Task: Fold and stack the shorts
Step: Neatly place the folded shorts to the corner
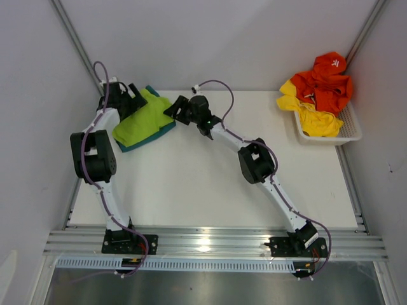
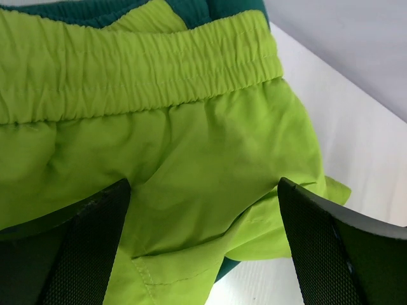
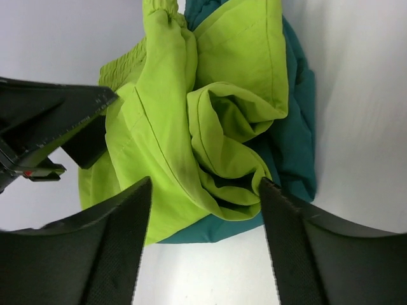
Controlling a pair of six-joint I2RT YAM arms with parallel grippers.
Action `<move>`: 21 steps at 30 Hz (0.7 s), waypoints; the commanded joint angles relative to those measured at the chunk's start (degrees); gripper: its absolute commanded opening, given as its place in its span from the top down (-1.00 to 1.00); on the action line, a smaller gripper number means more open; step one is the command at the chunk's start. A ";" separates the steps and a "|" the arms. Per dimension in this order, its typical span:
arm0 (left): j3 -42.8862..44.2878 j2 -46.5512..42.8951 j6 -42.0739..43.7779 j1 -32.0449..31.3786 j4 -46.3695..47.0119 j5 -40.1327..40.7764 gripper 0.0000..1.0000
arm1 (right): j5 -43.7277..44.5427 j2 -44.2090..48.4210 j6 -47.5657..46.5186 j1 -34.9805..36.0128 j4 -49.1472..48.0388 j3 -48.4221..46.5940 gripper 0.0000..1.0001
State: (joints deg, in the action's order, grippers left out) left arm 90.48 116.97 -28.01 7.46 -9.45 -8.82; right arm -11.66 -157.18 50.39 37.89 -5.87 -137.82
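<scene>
The lime green shorts (image 1: 143, 121) lie roughly folded on top of the teal shorts (image 1: 164, 131) at the table's far left. My left gripper (image 1: 130, 95) hovers over the pile's back edge. In its wrist view its fingers stand wide apart above the lime fabric (image 2: 191, 146) below the elastic waistband, with teal (image 2: 210, 9) showing behind; the left gripper (image 2: 203, 190) is open and holds nothing. My right gripper (image 1: 175, 109) is at the pile's right side. Its open jaws straddle a rumpled lime fold (image 3: 222, 146) over the teal edge (image 3: 296, 127), pads apart from the cloth; the right gripper (image 3: 203, 190) holds nothing.
A white plastic basket (image 1: 353, 130) at the table's far right corner holds red-orange (image 1: 327, 79) and yellow garments (image 1: 315, 121). Grey walls close in the table on the left, back and right. The left gripper's black finger (image 3: 51, 121) shows in the right wrist view.
</scene>
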 commanded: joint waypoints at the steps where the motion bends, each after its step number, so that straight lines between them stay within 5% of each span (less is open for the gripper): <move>1: 3.48 0.62 0.50 0.01 2.86 -1.46 -0.98 | -1.17 -1.02 -0.82 1.31 -1.60 -0.61 -0.36; 5: 4.27 2.30 1.29 0.01 2.51 -0.76 -0.98 | -1.17 -2.77 -0.12 1.57 0.15 -3.50 -0.20; 10: 4.36 3.00 1.55 0.09 2.77 -0.94 -0.98 | -1.70 -3.83 1.81 1.57 -1.86 -3.51 0.22; 13: 4.62 3.00 2.25 -0.17 2.69 -0.85 -0.97 | -2.48 -4.09 3.22 1.57 -2.30 -3.60 0.66; 14: 4.79 2.92 2.61 -0.08 2.60 -0.76 -0.97 | -2.84 -4.10 3.92 1.49 -2.65 -3.60 0.94; 21: 5.15 3.70 4.37 -0.52 2.42 0.82 -0.97 | -6.53 -2.08 15.69 0.96 -2.75 -3.86 1.00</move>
State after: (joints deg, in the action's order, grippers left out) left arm 92.84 120.03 -25.80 7.35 -7.99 -9.10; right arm -15.20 -160.79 59.42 38.79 -7.07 -138.93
